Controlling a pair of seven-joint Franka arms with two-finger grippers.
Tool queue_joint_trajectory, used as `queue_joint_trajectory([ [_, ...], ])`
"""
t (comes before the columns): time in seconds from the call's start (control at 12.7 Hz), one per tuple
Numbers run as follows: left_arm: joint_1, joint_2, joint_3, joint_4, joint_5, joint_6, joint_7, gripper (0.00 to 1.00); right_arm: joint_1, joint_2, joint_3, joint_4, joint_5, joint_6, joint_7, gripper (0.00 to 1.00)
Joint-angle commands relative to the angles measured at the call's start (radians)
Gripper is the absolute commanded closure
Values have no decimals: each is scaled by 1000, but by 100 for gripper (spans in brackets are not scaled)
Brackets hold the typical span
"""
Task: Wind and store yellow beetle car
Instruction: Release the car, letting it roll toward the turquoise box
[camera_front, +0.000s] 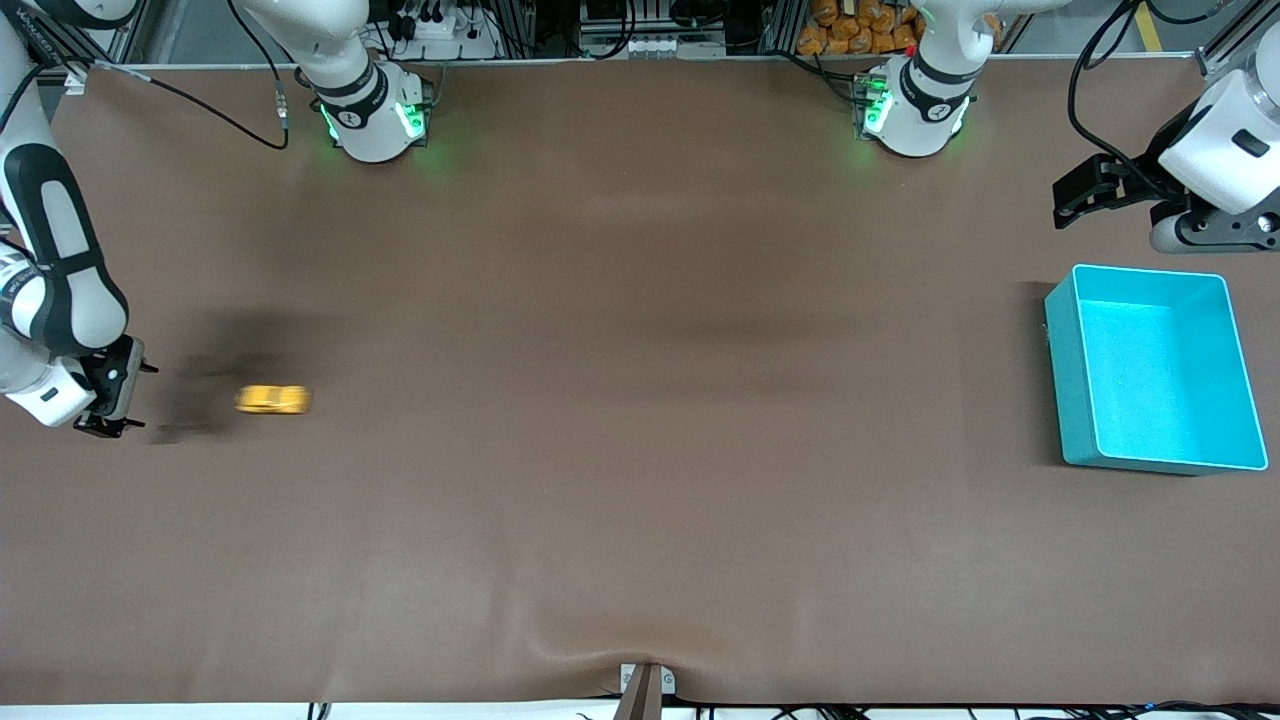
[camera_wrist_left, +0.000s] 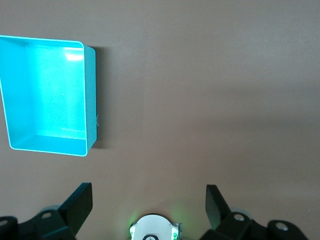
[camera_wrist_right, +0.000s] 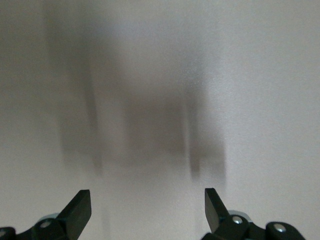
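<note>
1. Yellow beetle car (camera_front: 273, 399) sits on the bench (camera_front: 640, 400), frame's middle-left, blurry.
2. Right gripper (camera_front: 112, 398) hangs at the frame's left edge near the car, fingers (camera_wrist_right: 80, 207) spread, holding nothing.
3. Left gripper (camera_front: 1085, 195) waits upper right, above the teal bin (camera_front: 1075, 375), fingers (camera_wrist_left: 80, 202) apart too.

I am seeing the yellow beetle car (camera_front: 273, 399) sitting on the brown table toward my right arm's end, a tiny yellow-orange rounded toy lying lengthwise along the table, blurred, with nothing touching it.
</note>
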Motion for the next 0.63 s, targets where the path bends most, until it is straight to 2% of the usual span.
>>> queue_joint_trajectory([
  [0.0,-1,-7,0,-3,-8,7,-13,0,-10,25,11,73,40,-88,-9,0],
  [0.55,-1,-8,0,-3,-8,5,-89,0,-11,25,11,83,66,-97,-11,0],
])
